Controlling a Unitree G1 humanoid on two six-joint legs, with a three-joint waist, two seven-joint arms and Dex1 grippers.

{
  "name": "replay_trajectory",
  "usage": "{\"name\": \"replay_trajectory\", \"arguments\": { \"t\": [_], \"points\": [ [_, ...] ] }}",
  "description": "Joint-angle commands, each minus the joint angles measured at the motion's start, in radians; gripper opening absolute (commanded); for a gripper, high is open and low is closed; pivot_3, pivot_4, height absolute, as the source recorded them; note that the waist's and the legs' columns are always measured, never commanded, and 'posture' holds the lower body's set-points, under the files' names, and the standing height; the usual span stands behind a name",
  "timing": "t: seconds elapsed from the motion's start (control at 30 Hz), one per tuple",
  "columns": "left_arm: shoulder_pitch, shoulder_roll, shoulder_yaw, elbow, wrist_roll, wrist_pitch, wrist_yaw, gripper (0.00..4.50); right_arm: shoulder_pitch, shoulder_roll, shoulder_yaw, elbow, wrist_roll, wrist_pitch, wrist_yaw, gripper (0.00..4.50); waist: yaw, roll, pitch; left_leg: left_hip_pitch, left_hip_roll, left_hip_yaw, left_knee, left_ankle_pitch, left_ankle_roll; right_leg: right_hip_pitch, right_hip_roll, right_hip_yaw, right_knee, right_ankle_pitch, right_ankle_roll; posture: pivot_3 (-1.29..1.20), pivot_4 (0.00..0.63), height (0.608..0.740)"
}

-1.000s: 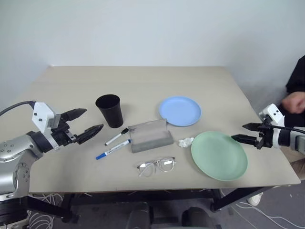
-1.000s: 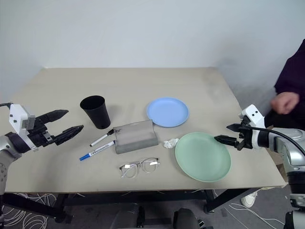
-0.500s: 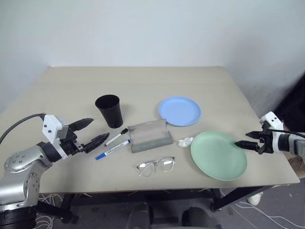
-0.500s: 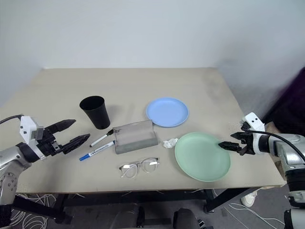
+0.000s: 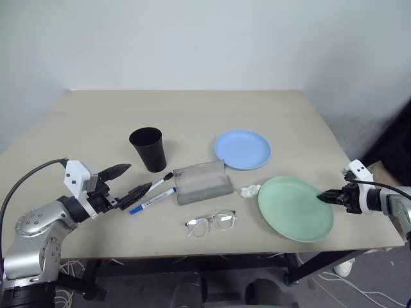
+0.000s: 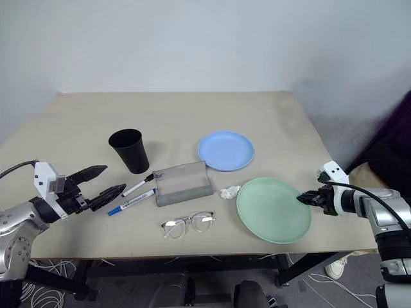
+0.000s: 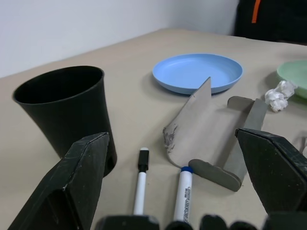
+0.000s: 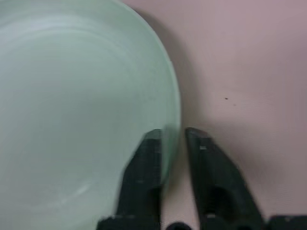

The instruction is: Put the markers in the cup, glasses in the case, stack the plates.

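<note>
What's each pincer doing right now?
Left pincer: open, holding nothing.
Right pincer: shut on the round pale green plastic plate rim.

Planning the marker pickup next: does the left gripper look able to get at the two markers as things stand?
Probably yes. The left gripper is open and aimed at the black-capped marker and blue-capped marker, which lie side by side on the table. Nothing lies between; the cup and case flank them.
</note>
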Motion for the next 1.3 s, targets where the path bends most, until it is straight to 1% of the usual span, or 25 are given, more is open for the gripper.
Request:
{"name": "replay_trajectory", "arguments": {
  "t": [0.03, 0.27, 0.4, 0.53, 0.6, 0.77, 0.9, 1.0, 1.13, 1.23, 1.3],
  "points": [
    [-0.012, 0.001, 0.004, -0.018, 0.003, -0.027, 0.008, 4.50, -0.065, -0.001, -0.053, 0.017, 0.026, 0.037, -0.018, 0.01, 0.000, 0.000, 0.000, 0.000, 0.000, 0.000, 0.000, 0.000, 0.000, 0.000, 0.000, 0.000, 0.000, 0.000, 0.000, 0.00, 0.000, 0.712],
    [-0.017, 0.000, -0.002, -0.004, 0.007, -0.045, 0.014, 4.50, -0.219, 0.035, -0.171, 0.117, 0.139, 0.171, -0.041, 0.01, -0.001, 0.001, 0.000, 0.000, 0.000, 0.000, 0.001, 0.000, 0.000, -0.001, 0.000, 0.000, 0.000, 0.004, -0.001, 0.00, 0.000, 0.712],
    [-0.018, -0.001, -0.006, 0.006, 0.009, -0.056, 0.016, 4.50, -0.310, 0.061, -0.215, 0.176, 0.171, 0.231, -0.082, 0.01, -0.001, 0.001, 0.000, 0.000, 0.001, 0.001, 0.000, 0.000, 0.000, -0.001, 0.000, 0.000, 0.000, 0.004, -0.001, 0.00, 0.000, 0.712],
    [-0.027, -0.001, -0.011, 0.016, 0.011, -0.062, 0.018, 4.50, -0.414, 0.128, -0.216, 0.207, 0.155, 0.247, -0.189, 0.01, -0.003, 0.001, 0.000, 0.000, 0.001, 0.002, 0.000, 0.000, 0.000, -0.002, 0.000, 0.000, 0.000, 0.004, -0.001, 0.00, 0.000, 0.712],
    [-0.029, -0.002, -0.013, 0.017, 0.012, -0.064, 0.020, 4.50, -0.473, 0.182, -0.228, 0.239, 0.142, 0.242, -0.276, 0.01, -0.003, 0.001, 0.000, -0.001, 0.002, 0.003, 0.000, 0.000, 0.000, -0.004, 0.000, 0.000, 0.000, 0.005, -0.001, 0.00, 0.000, 0.712],
    [-0.032, -0.009, -0.020, 0.018, 0.015, -0.068, 0.025, 4.50, -0.606, 0.343, -0.246, 0.375, 0.090, 0.151, -0.516, 0.01, -0.004, 0.002, 0.000, -0.002, 0.004, 0.008, -0.001, 0.000, 0.000, -0.009, 0.000, 0.001, 0.001, 0.008, -0.001, 0.00, 0.000, 0.712],
    [-0.030, -0.011, -0.021, 0.015, 0.014, -0.070, 0.032, 4.50, -0.688, 0.451, -0.235, 0.528, 0.038, 0.023, -0.648, 0.01, -0.003, 0.002, 0.000, -0.003, 0.006, 0.015, -0.002, 0.001, 0.001, -0.011, 0.001, 0.003, 0.001, 0.011, -0.003, 0.00, 0.000, 0.712],
    [-0.024, -0.012, -0.018, 0.007, 0.012, -0.071, 0.041, 4.50, -0.729, 0.507, -0.236, 0.640, 0.008, -0.088, -0.718, 0.01, -0.003, 0.002, -0.001, -0.003, 0.006, 0.019, -0.002, 0.001, 0.002, -0.012, 0.000, 0.006, 0.001, 0.012, -0.002, 0.00, 0.000, 0.712],
    [-0.013, -0.015, -0.013, -0.003, 0.010, -0.071, 0.050, 4.50, -0.762, 0.545, -0.244, 0.747, -0.008, -0.187, -0.766, 0.01, -0.004, 0.002, -0.001, -0.003, 0.006, 0.022, -0.002, 0.002, 0.003, -0.012, -0.001, 0.007, 0.000, 0.013, -0.001, 0.00, 0.000, 0.712],
    [0.000, -0.018, -0.007, -0.017, 0.006, -0.070, 0.061, 4.50, -0.783, 0.576, -0.254, 0.816, -0.016, -0.265, -0.803, 0.01, -0.015, 0.002, -0.001, -0.003, 0.008, 0.022, -0.002, 0.002, 0.002, -0.013, 0.000, 0.008, 0.000, 0.014, -0.002, 0.00, 0.000, 0.712],
    [0.004, -0.020, -0.008, -0.023, 0.005, -0.069, 0.068, 4.50, -0.794, 0.586, -0.271, 0.846, -0.007, -0.294, -0.816, 0.45, -0.020, 0.002, -0.001, -0.003, 0.009, 0.023, -0.002, 0.002, 0.002, -0.013, 0.001, 0.008, 0.000, 0.014, -0.003, 0.00, 0.000, 0.712]
  ]
}}
